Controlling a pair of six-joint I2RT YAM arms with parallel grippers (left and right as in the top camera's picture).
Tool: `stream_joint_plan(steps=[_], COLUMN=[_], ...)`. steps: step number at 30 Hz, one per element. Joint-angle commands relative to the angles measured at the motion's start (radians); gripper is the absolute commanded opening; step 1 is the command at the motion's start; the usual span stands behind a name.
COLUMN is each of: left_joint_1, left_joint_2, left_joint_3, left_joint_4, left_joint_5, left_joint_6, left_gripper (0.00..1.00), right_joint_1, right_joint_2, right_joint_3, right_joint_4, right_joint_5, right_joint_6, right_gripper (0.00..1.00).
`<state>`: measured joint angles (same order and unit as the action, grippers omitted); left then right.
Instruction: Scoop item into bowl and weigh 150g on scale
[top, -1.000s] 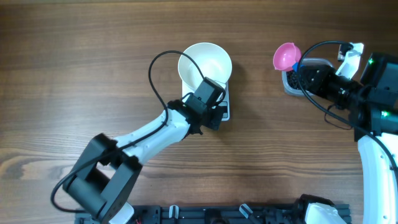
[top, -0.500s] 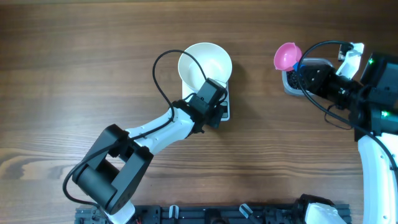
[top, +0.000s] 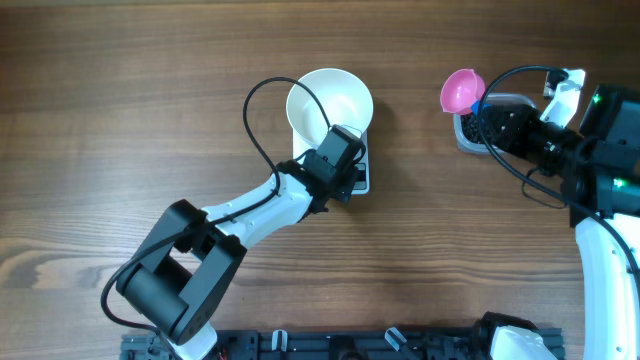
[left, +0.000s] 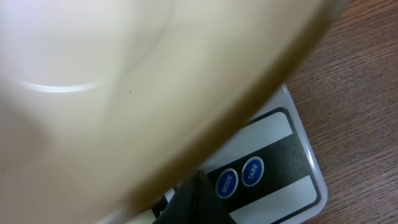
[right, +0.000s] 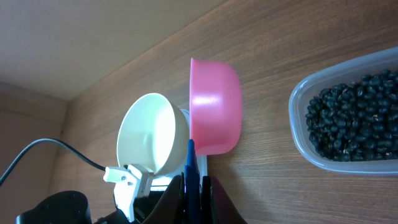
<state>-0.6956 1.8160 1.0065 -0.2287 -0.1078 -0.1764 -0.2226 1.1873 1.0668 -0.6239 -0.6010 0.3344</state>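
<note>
From above, you see the bowl (top: 330, 100) standing on the scale (top: 364, 172), with the left gripper (top: 348, 188) over its front edge. Left wrist: its jaws are pressed together beside the MODE button (left: 227, 183). Right wrist: the right gripper (right: 191, 182) pinches the pink scoop (right: 214, 106) by its handle; the beans (right: 351, 118) lie in the clear tub (right: 298, 137).

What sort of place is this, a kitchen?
Likely a robot test bench, not a kitchen: white-and-black robot arms over a brown wooden table, a round white bowl on a flat white kitchen scale.
</note>
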Motion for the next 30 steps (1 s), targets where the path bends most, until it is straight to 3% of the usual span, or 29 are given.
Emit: stream_joint_plan(steps=[1,30], left_joint_1=[-0.003,-0.003], left_joint_2=[0.017,0.079], left_joint_3=[-0.01,-0.01], left_joint_4=[-0.006,-0.011], left_joint_5=[0.009,0.043], left_joint_6=[0.012,0.012], left_gripper=[0.04,0.04], right_joint_1=[-0.001,-0.001], right_joint_2=[0.0,0.0], right_joint_3=[0.011,0.011], right_joint_4=[0.001,-0.021], right_joint_5=[0.006,0.026], right_joint_6=[-0.02,-0.021], right_gripper=[0.04,0.04])
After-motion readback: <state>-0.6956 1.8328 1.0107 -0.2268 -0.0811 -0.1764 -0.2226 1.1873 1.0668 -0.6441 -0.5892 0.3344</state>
